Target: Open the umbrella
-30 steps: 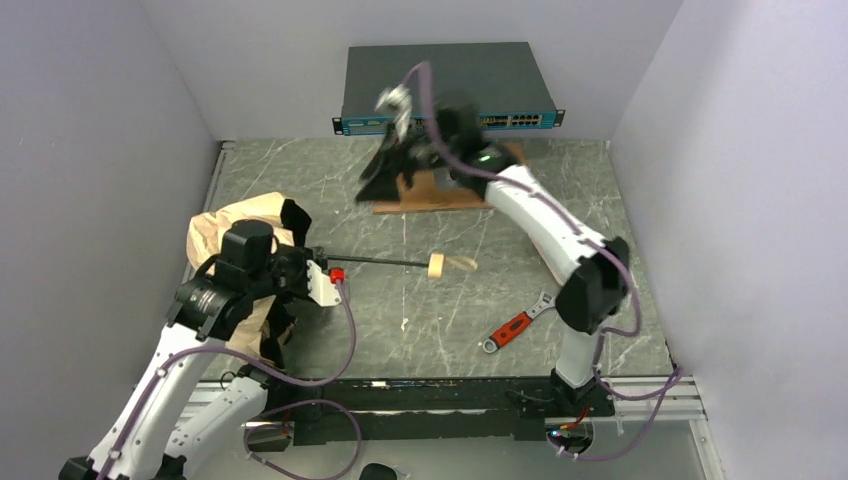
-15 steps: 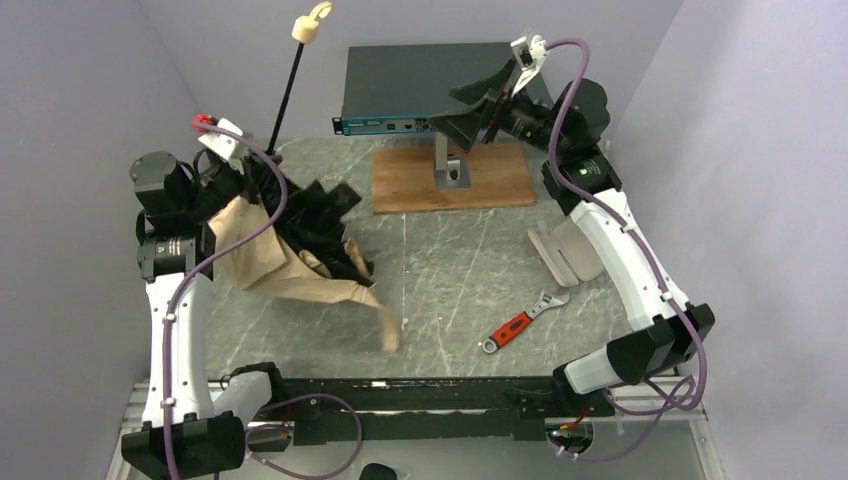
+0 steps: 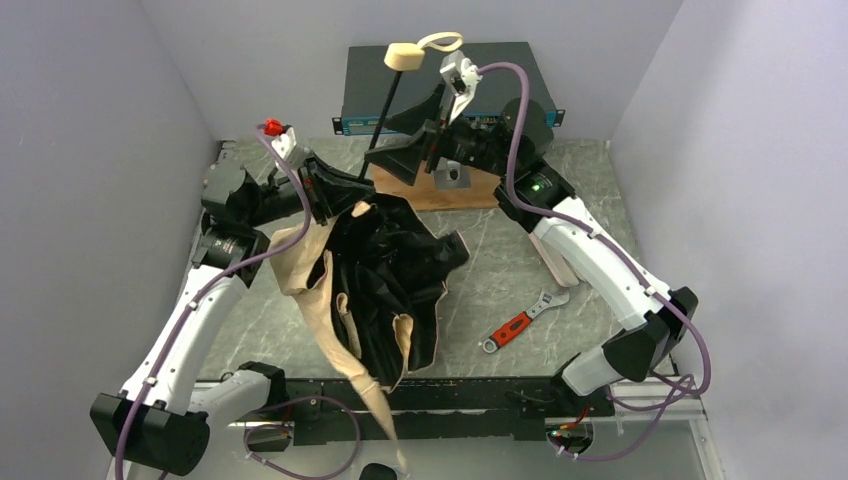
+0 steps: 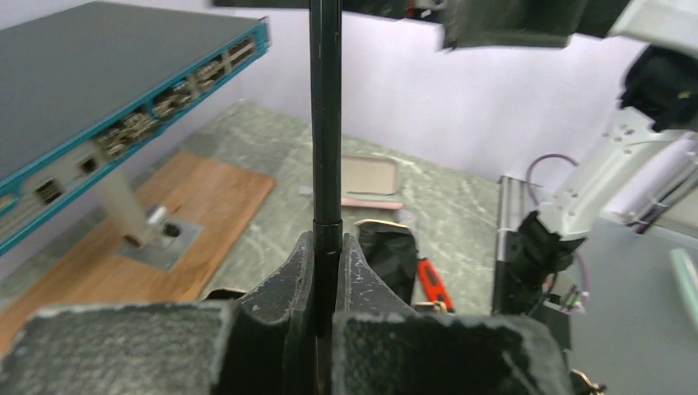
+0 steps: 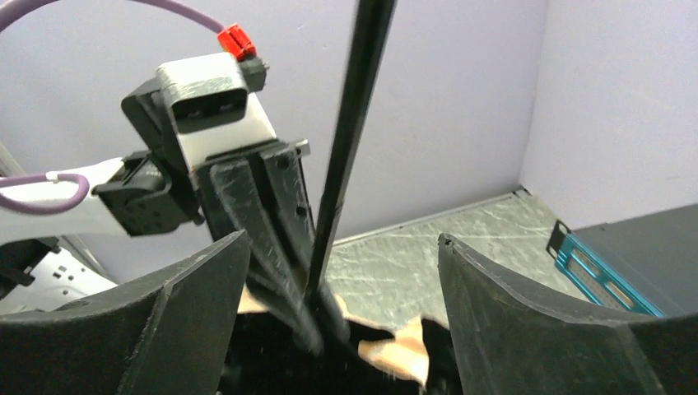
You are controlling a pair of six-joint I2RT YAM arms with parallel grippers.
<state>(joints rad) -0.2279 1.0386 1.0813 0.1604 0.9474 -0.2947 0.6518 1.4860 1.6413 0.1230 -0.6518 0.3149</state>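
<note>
left gripper (image 3: pixel 318 188): pressed together on the umbrella's black shaft, low down where ribs and fabric bunch; in the left wrist view both pads lie flat against the tube.
umbrella (image 3: pixel 380 275): held off the table by the left arm. the canopy, peach outside with a black lining, is limp and unspread, drooping toward the near table edge.
shaft (image 4: pixel 326 123): long axis rises from the left gripper, tilted up and to the right.
knob handle (image 3: pixel 405 56): cream, with its loop, at the far top end of the shaft.
right gripper (image 5: pixel 342 243): fingers spread wide, one on each side of the shaft and apart from it. whether the shaft sits deep between them or just ahead of the tips cannot be told.
key relation: the right gripper stands along the shaft between the left gripper and the knob, its jaws square across the axis, so it is likely the nearer one to take the free upper length.
next move, judged: close on the shaft, then work the two grips apart along that axis.
wrench (image 3: pixel 515 325): red-handled, on the table, well apart.
</note>
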